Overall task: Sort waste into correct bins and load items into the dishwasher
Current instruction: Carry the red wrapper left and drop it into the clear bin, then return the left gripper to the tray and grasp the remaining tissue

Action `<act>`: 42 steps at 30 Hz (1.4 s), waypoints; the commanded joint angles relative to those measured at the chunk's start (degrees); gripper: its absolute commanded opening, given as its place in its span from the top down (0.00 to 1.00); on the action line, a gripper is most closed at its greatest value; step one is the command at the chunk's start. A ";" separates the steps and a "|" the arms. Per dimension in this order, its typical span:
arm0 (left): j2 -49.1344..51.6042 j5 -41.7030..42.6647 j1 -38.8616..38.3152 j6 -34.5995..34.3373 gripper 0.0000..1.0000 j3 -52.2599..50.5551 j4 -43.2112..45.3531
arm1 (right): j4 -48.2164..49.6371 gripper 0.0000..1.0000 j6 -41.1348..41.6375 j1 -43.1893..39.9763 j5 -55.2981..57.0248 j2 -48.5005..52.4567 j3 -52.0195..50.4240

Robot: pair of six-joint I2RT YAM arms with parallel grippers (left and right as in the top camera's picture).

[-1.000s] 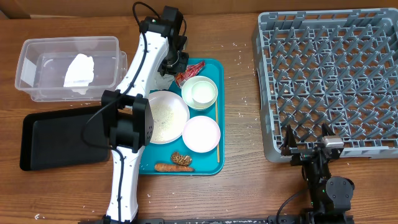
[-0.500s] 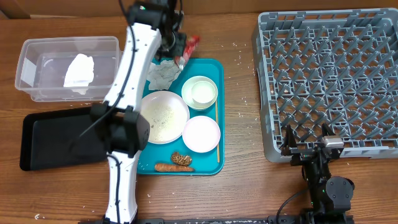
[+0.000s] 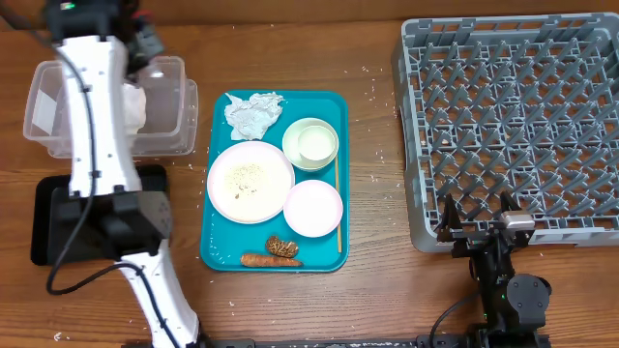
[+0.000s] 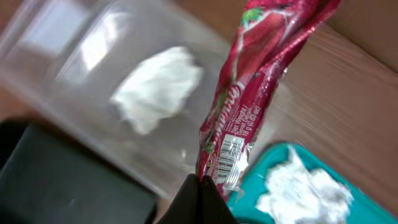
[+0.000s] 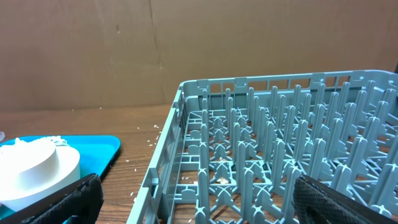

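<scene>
Left end effector [image 4: 200,186] pinches red wrapper [image 4: 252,87] by clear tub [image 4: 68,56]; best released once centred within its rim. Right end effector [image 3: 476,230] stands wide.

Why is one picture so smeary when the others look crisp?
Left wrist view: the clear tub and the tissue inside are blurred, probably from camera motion, the red wrapper sharper. Overhead view: crisp, evenly lit. Right wrist view: grey dish rack sharp, dark fingers at the bottom corners soft.

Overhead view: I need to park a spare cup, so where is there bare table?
Bare wood lies between the teal tray and the grey rack, and on the robot's side of the tray. The tray is crowded: plate, bowl, dish, tissue.
</scene>
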 commanded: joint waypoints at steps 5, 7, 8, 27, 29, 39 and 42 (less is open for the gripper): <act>2.64 -1.18 8.11 -16.00 0.36 0.02 -3.72 | 0.37 0.00 -0.02 0.33 -0.09 -0.52 -0.59; 3.13 0.39 8.92 -15.98 0.00 0.00 -3.37 | 0.37 0.00 -0.02 0.33 -0.09 -0.52 -0.59; 3.41 1.09 9.14 -15.93 0.00 0.00 -3.39 | 0.37 0.00 -0.02 0.33 -0.09 -0.52 -0.59; 4.02 19.10 -7.80 12.81 0.01 -0.63 0.28 | 0.37 0.00 -0.02 0.33 -0.09 -0.52 -0.59; 5.14 15.63 -10.86 12.76 0.04 -0.63 1.77 | 0.37 0.00 -0.02 0.33 -0.09 -0.52 -0.59; 16.13 14.08 -17.70 8.96 0.18 -0.63 6.10 | 0.37 0.00 -0.02 0.33 -0.09 -0.52 -0.59; 19.08 15.28 -18.78 9.14 0.19 -0.63 6.62 | 0.37 0.00 -0.02 0.33 -0.09 -0.52 -0.59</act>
